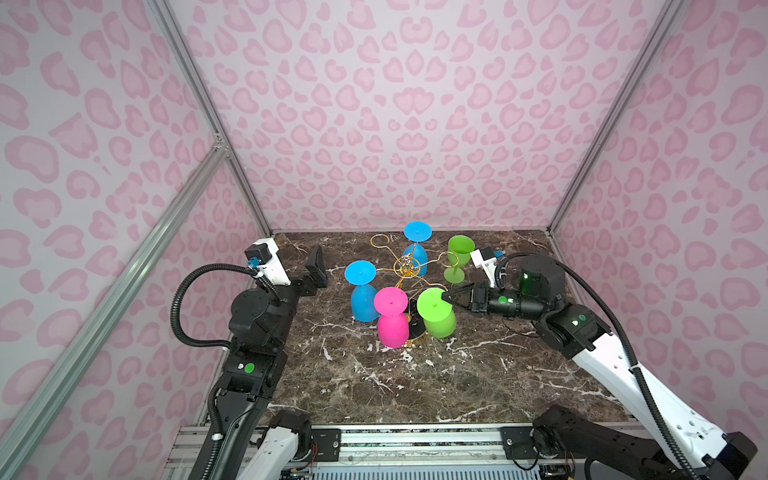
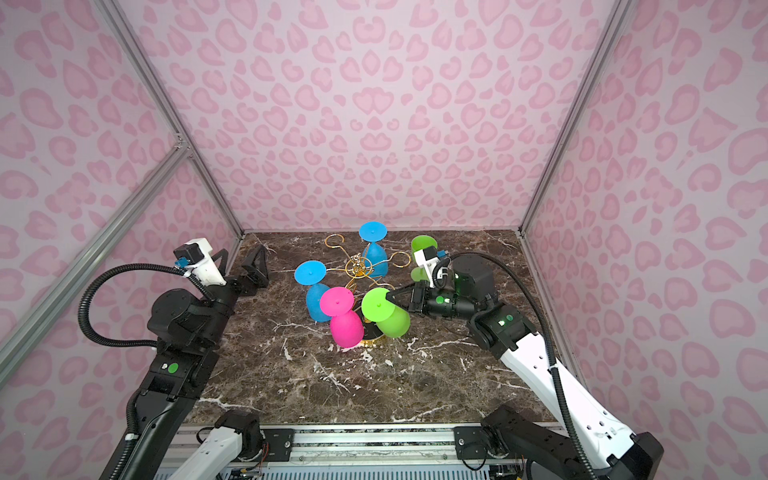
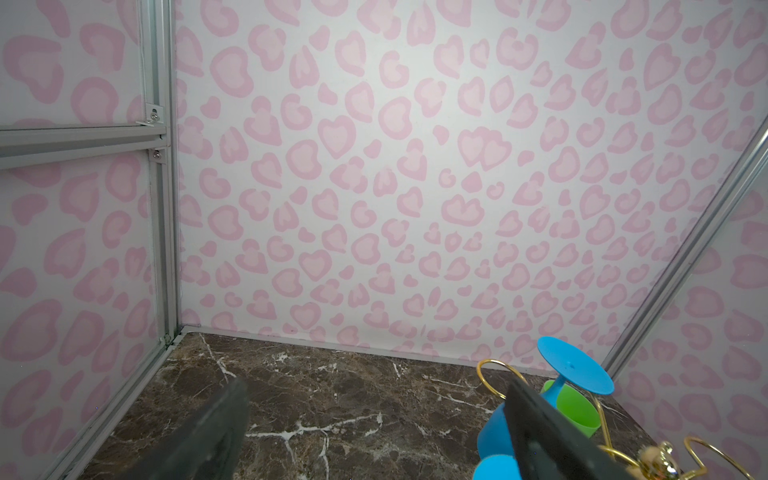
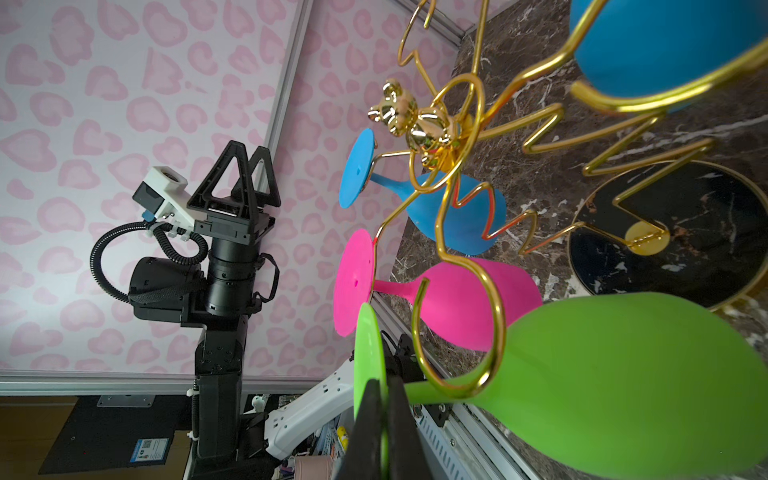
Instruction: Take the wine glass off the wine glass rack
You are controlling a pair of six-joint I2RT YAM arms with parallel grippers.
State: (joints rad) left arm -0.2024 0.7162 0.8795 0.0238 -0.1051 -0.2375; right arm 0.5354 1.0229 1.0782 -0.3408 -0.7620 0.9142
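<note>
Notably, only one label is seen: a small blue-and-white sticker (image 4: 149, 451) with a square code, at the lower left of the right wrist view, and its writing is too small to be read. The green wine glass (image 1: 438, 322) is hung upside down on the wine glass rack (image 1: 405, 266), just right of centre in both top views, with its stem caught in a gold loop and its round foot turned upward. The edge of that foot is pinched by the right gripper (image 1: 448, 297), whose jaws are clenched on it from the right. At the bottom centre of the right wrist view, the fingers (image 4: 365, 432) are seen pressed on either side of the green disc. The left gripper (image 2: 241, 262) is held spread wide at the left of the frame, well apart from the rack. A pink glass (image 1: 390, 316) is hung just left of the green one.
</note>
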